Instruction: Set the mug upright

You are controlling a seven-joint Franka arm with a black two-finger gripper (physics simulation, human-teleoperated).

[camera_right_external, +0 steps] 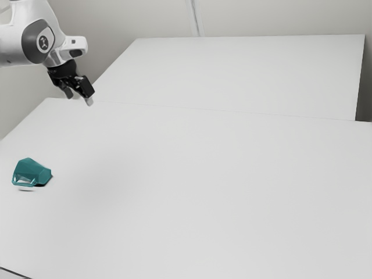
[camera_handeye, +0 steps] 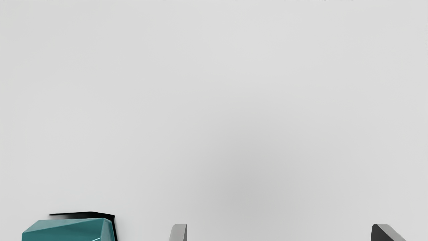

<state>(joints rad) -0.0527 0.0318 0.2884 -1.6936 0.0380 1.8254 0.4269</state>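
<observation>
The mug (camera_right_external: 30, 172) is tipped on its side on the table (camera_right_external: 192, 192), close to the edge at the ext. view's left; I can't see what's in it. My gripper (camera_right_external: 79, 97) is up high, near the table's back corner on that same side in the ext. view. Its fingers (camera_handeye: 178, 233) are wide apart w/ nothing btwn them. In the wrist view, the mug is off to one side, outside the gap.

Perhaps a lab: robot arm (camera_right_external: 38, 40), white table (camera_right_external: 203, 192)
</observation>
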